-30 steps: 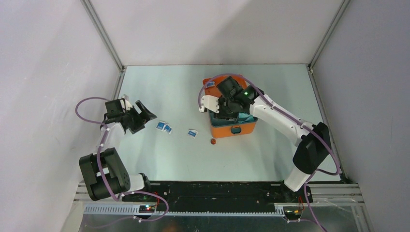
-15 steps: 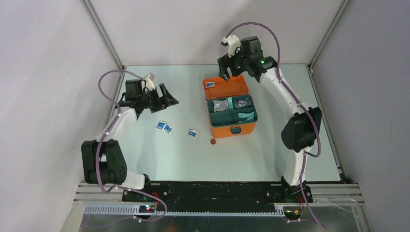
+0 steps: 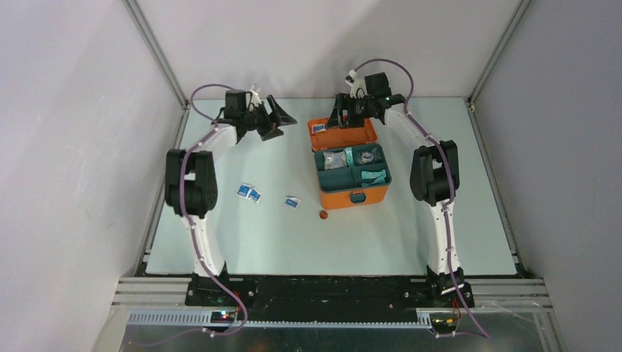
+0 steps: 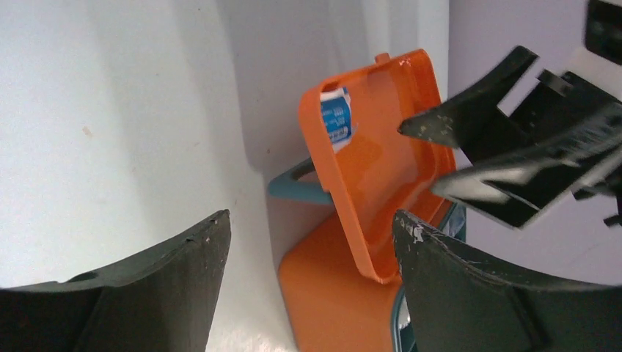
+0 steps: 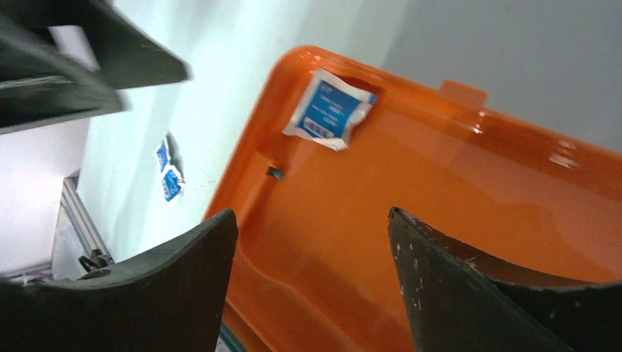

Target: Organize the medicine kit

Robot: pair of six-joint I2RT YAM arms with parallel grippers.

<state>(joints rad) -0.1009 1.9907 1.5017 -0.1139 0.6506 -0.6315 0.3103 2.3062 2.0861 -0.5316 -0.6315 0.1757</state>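
The medicine kit (image 3: 353, 195) is an orange box standing open mid-table, its lid (image 3: 342, 135) tipped back. A blue-white packet (image 3: 318, 128) lies in the lid's left corner; it also shows as the packet (image 4: 336, 117) in the left wrist view and the packet (image 5: 330, 108) in the right wrist view. My left gripper (image 3: 281, 122) hangs open just left of the lid, holding nothing. My right gripper (image 3: 339, 115) hovers open over the lid's far edge, also holding nothing. In the wrist views the left gripper (image 4: 312, 218) faces the lid's edge (image 4: 381, 161), and the right gripper (image 5: 312, 215) faces its inside (image 5: 455, 183).
A teal compartment tray (image 3: 364, 166) with clear packets fills the kit's base. Three loose blue-white packets (image 3: 249, 193) (image 3: 293, 202) lie on the table left of the kit. A small reddish ball (image 3: 322, 215) sits by its front left corner. Walls close the back and both sides.
Both arms have reached out to the far side. The left gripper swung up and right to beside the lid. The right gripper left the tray, rose and came to the lid's far edge, open.
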